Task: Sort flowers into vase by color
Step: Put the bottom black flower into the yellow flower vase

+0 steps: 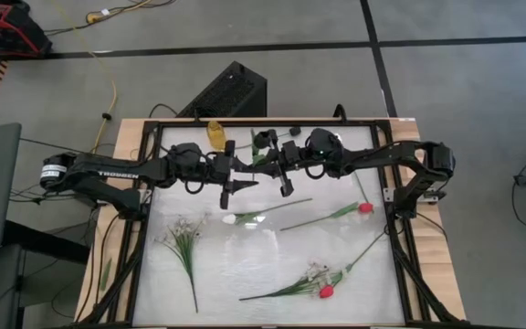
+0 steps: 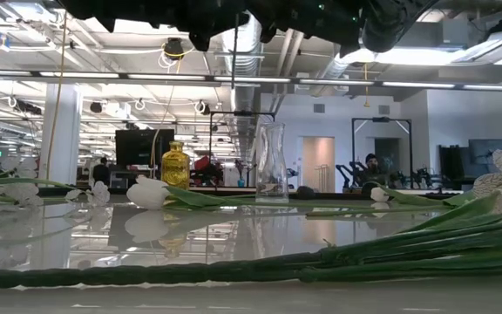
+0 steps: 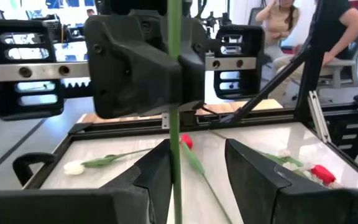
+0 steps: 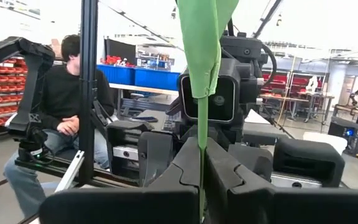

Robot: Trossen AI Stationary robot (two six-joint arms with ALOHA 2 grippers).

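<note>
The table has a pale glossy top inside a black frame, and both dark arms reach in over its far half until they meet near the middle.

The left gripper comes from the left. In the left wrist view its fingers stand apart with a thin green stem running between them; whether they touch the stem cannot be told. The right gripper faces it from the right, and in the right wrist view its fingers are clamped together on the same stem, with a folded green leaf rising above them. In the low view the stem hangs straight down from the arms, well above the tabletop.

A clear glass vase stands upright at the far side of the table, and a yellow bottle stands to its left.

Several flowers lie flat on the table: a leafy sprig with tiny white blossoms at the left, a white flower near the middle, a red flower at the right, and another red flower beside a second small white sprig nearer the front edge.

Beyond the table, a person in a black top is sitting.
</note>
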